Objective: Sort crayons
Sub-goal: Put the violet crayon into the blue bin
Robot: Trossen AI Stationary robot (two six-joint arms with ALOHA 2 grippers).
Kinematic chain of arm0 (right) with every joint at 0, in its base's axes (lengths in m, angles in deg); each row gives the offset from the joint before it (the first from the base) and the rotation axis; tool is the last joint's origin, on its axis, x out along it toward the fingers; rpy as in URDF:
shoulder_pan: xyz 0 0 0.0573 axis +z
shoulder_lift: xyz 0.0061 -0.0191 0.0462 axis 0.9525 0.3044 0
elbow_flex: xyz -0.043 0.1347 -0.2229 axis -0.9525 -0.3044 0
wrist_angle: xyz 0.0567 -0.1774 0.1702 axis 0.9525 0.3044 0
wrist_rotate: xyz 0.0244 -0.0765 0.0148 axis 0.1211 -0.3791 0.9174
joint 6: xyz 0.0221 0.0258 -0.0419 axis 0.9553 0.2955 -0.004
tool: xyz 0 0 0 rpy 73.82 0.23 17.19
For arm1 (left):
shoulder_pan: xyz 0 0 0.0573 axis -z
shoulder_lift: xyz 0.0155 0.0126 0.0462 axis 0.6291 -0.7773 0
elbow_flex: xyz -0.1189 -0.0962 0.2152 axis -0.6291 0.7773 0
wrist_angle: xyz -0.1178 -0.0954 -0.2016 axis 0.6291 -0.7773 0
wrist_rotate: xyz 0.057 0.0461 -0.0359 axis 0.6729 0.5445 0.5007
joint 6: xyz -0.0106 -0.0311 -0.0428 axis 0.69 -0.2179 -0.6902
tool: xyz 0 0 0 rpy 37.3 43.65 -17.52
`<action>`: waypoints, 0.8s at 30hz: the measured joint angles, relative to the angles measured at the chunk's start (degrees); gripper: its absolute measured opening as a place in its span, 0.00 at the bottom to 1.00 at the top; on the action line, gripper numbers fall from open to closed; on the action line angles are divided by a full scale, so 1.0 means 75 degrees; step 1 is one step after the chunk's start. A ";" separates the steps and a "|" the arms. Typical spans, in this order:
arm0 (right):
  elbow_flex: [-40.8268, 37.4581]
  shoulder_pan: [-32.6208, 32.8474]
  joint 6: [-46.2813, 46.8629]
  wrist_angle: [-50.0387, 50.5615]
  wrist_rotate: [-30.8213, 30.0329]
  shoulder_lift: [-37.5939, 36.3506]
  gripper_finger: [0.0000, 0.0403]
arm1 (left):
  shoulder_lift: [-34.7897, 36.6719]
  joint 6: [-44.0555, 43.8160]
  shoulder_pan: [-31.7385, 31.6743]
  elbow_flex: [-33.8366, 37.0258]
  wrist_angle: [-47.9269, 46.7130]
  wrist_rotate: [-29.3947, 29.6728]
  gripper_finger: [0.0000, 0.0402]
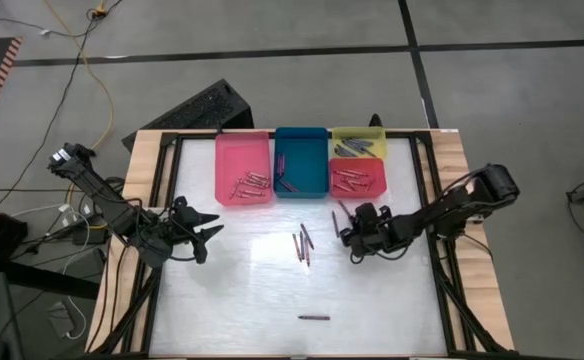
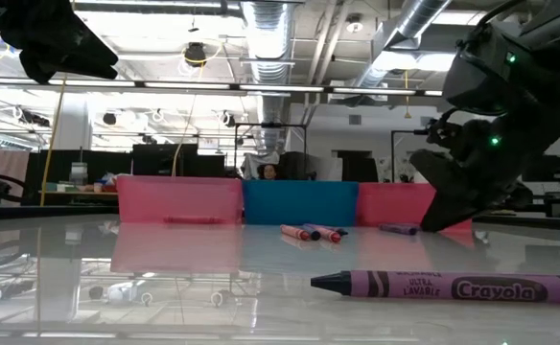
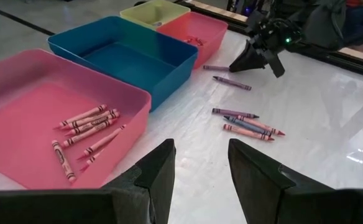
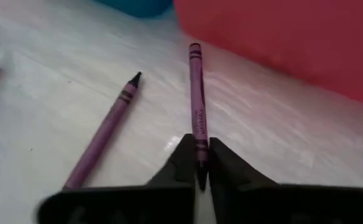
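My right gripper (image 4: 200, 158) is down at the table in front of the red tray (image 1: 358, 178), shut on a purple crayon (image 4: 197, 93). A second purple crayon (image 4: 107, 134) lies flat on the table beside it. Four more crayons (image 1: 302, 245) lie together at mid-table, and one purple crayon (image 1: 314, 317) lies alone toward the near edge. Crayons also lie in the pink tray (image 3: 20, 118), the red tray and the yellow tray (image 1: 359, 140). My left gripper (image 3: 200, 149) hovers open at the table's left (image 1: 212, 232), holding nothing. My right gripper pinches the purple crayon's near end (image 4: 199, 144) between its two fingertips. The fingers slant down from the table's right side and lie along the crayon. The crayon points away toward the red tray, its far end (image 4: 194, 50) low over or on the table.
The four trays stand along the far edge, the teal tray (image 1: 301, 162) between the pink one and the red one. Black frame rails (image 1: 442, 270) run along the table's sides. The white surface between the loose crayons and the near edge is bare.
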 joint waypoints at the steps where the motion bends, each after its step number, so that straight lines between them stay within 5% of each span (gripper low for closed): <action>1: 0.0000 0.0006 -0.0003 -0.0010 0.0014 0.0000 0.05 | 0.0000 -0.0003 0.0001 0.0000 -0.0003 -0.0013 0.35; 12: 0.0197 0.0348 -0.0005 -0.0016 0.0017 -0.0012 0.01 | -0.0003 -0.0029 0.0003 0.0000 0.0000 -0.0030 0.35; 24: 0.1992 0.0884 -0.1049 0.0684 0.0250 0.0006 0.01 | -0.0002 -0.0134 0.0002 0.0000 0.0003 -0.0039 0.35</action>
